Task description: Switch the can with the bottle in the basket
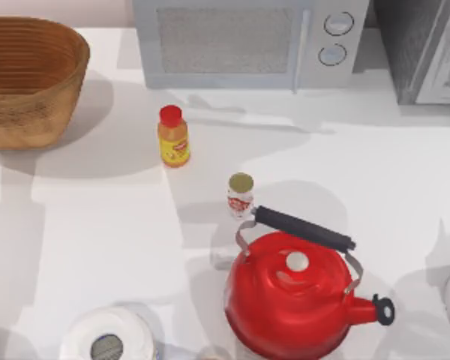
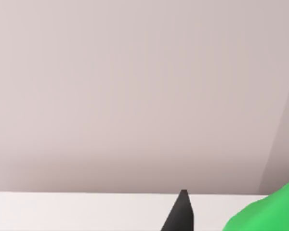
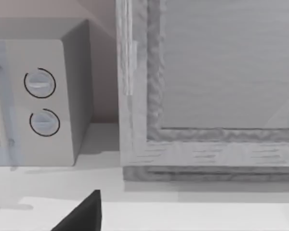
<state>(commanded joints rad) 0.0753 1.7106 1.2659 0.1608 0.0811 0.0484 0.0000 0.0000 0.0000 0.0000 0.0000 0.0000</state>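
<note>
In the left wrist view, one dark fingertip [image 2: 183, 211] of the left gripper is seen against a pale wall, and a bright green shape, taken to be the bottle [image 2: 269, 214], lies just beside it; whether the bottle is clamped cannot be told. In the right wrist view, one dark fingertip [image 3: 84, 214] of the right gripper is seen above the white table [image 3: 183, 214], facing the microwave [image 3: 43, 101] and a grey cabinet [image 3: 207, 86] to its right; whether these fingers are apart or together cannot be told. From above, the can [image 1: 241, 194] is found upright near the middle of the table, just beyond the black handle of the red kettle [image 1: 296, 296], which stands at the near edge. A yellow bottle with a red cap [image 1: 172, 136] is placed to the left of and beyond the can, apart from it. The basket [image 1: 30, 79] is set at the far left corner. A paper roll [image 1: 106, 337] is seen at the near edge, left of the kettle.
</note>
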